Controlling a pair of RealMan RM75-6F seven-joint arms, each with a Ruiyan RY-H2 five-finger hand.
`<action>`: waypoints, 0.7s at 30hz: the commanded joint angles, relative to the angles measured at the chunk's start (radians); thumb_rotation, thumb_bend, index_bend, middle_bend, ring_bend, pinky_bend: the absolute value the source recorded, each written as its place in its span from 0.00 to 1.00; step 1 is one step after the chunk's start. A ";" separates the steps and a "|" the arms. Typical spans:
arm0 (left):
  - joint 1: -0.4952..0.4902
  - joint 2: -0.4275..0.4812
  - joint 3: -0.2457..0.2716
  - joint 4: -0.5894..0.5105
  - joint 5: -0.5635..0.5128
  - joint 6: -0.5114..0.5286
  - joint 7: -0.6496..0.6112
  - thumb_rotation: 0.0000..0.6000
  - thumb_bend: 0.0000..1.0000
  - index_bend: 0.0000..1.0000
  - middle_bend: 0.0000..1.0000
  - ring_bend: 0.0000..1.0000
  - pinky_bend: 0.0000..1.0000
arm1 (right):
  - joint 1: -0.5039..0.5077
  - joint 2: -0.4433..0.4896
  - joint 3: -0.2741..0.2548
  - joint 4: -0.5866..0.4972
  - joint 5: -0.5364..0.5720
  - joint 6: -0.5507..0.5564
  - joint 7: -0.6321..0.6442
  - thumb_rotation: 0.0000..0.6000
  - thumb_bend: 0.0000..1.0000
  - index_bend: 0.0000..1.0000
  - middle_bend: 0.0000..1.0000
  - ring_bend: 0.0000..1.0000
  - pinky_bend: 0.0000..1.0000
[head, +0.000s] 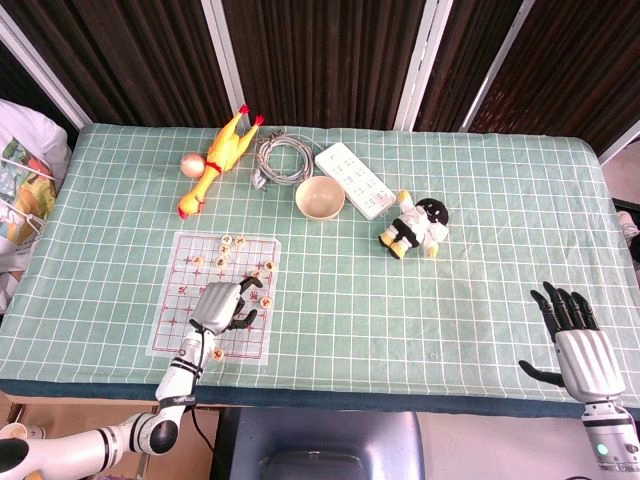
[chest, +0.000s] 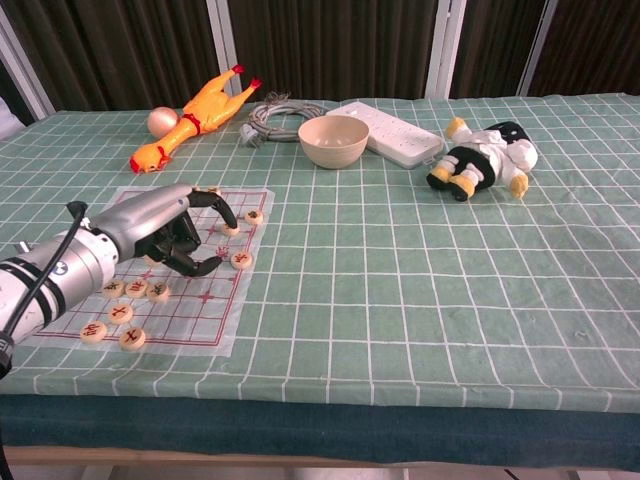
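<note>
My left hand (head: 222, 305) (chest: 178, 232) hangs over the middle of the printed chess sheet (head: 168, 300) (chest: 190, 312), fingers curved and apart, with nothing seen between them. Its thumb tip lies close to a round wooden chess piece (chest: 241, 260); whether they touch, I cannot tell. Several more pieces (chest: 133, 338) lie along the sheet's near part, and others (head: 233, 241) lie at its far end. My right hand (head: 578, 345) is at the table's front right edge, fingers spread and holding nothing; it shows only in the head view.
Along the back of the green checked cloth lie a yellow rubber chicken (head: 218, 160) (chest: 195, 118), a pink ball (head: 191, 164), a coiled grey cable (head: 280, 158), a cream bowl (head: 320, 197) (chest: 333, 140), a white power strip (head: 357, 179) and a plush doll (head: 415, 227) (chest: 485, 155).
</note>
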 joint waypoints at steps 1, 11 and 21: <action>-0.008 -0.015 0.006 0.011 -0.007 0.002 0.011 1.00 0.35 0.35 1.00 1.00 1.00 | 0.000 0.000 -0.001 0.000 -0.001 0.000 0.001 1.00 0.13 0.00 0.00 0.00 0.00; -0.006 -0.051 0.041 0.039 -0.002 0.039 0.044 1.00 0.34 0.38 1.00 1.00 1.00 | -0.002 0.004 -0.002 0.000 -0.004 0.005 0.007 1.00 0.12 0.00 0.00 0.00 0.00; -0.023 -0.089 0.029 0.120 0.000 0.042 0.026 1.00 0.34 0.38 1.00 1.00 1.00 | -0.004 0.008 -0.002 -0.001 -0.005 0.010 0.011 1.00 0.12 0.00 0.00 0.00 0.00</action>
